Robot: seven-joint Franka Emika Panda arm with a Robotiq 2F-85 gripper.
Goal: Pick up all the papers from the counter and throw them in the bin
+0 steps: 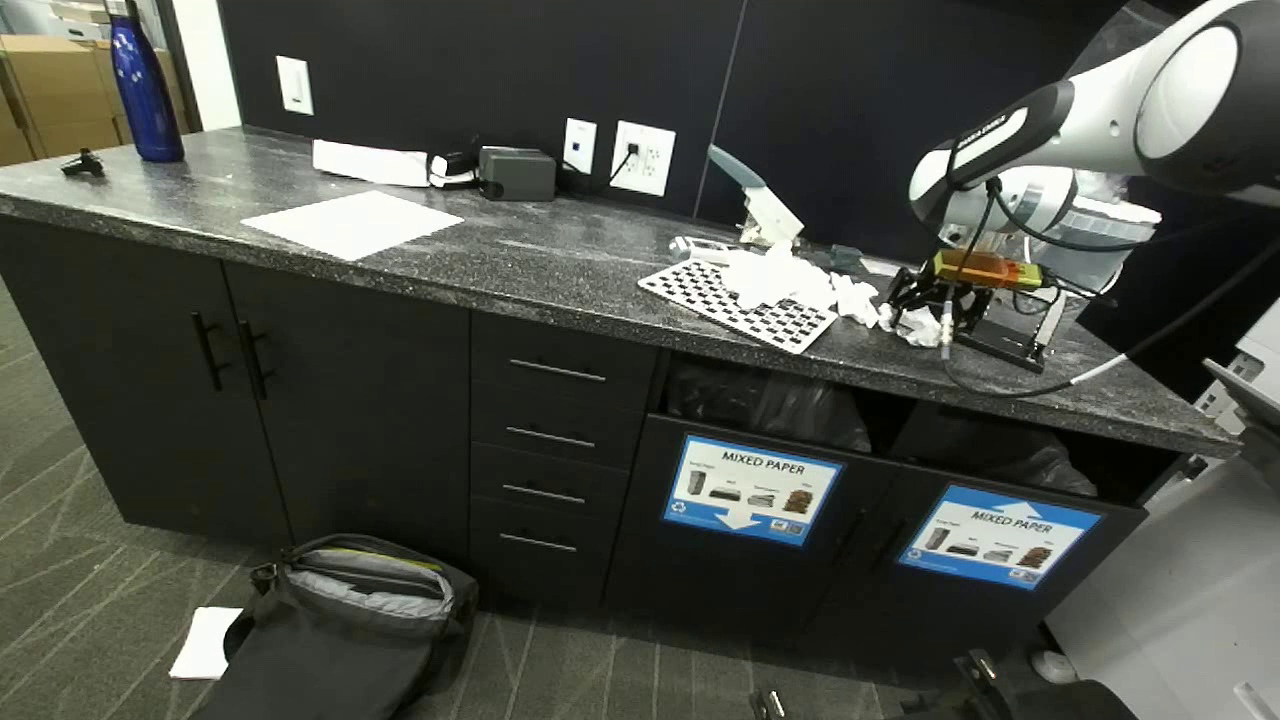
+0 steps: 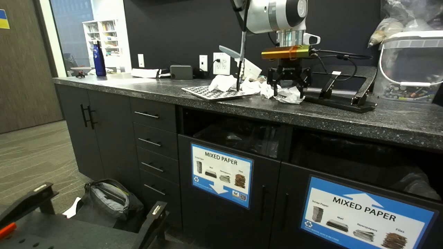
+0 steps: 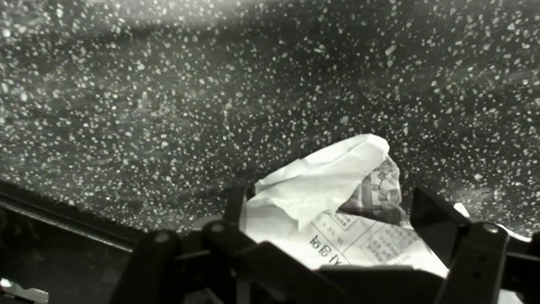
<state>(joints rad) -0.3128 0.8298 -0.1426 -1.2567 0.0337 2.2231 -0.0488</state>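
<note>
Both exterior views show a tall blue bottle (image 1: 145, 90) near the left end of the dark, speckly surface (image 1: 560, 260). On the floor below sits a dark bag (image 1: 340, 655) with its top gaping. Next comes a flat white sheet (image 1: 350, 225), and then a grey box (image 1: 517, 173) near the wall. Further right I see a checkered sheet (image 1: 690, 290). A heap of crumpled white papers (image 1: 785, 280) sits partly on it and spills over to the right, onto the surface. Below the heap is the left bin (image 1: 720, 590), with a blue and white label that says MIXED PAPER.

Just right of the heap, the pincer (image 2: 288, 90) points down, low over the surface. Its jaws are spread wide, and the wrist view shows one scrunched paper (image 3: 303, 194), with print on it, lying between them. I cannot tell if they touch it. Beside the pincer is a black stand (image 2: 341, 104), and lower down is the right bin (image 1: 930, 620), with a label like the left one's. At the far right, in an exterior view, stands a see-through tub (image 2: 408, 65) with a white handle.
</note>
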